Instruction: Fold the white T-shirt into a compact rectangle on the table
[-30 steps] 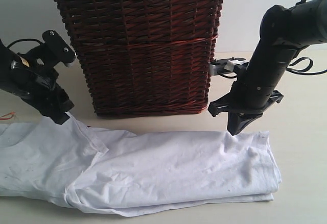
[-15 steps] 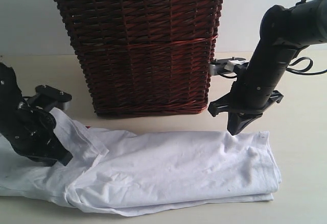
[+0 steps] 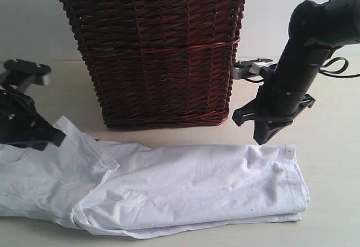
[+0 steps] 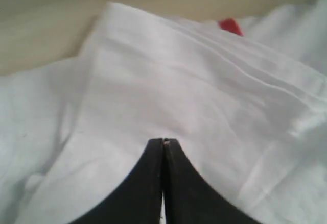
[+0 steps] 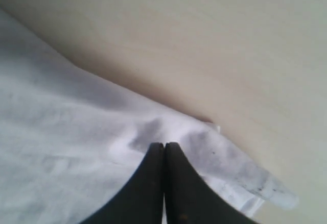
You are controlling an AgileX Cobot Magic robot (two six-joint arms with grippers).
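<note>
Along the rear edge of the white T-shirt, left tool and right tool hang above the cloth, jaws fully closed; next probably an even forward fold.

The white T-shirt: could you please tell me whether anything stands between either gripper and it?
Nothing visible does. The left gripper and right gripper are both shut above the white T-shirt; the wicker basket stands behind it, clear of both.

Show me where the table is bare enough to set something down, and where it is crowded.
Bare table lies right of the white T-shirt, past its folded end. A smaller patch sits between the basket and the left gripper. Crowded: the narrow strip between basket and shirt, where the right gripper hangs.
</note>
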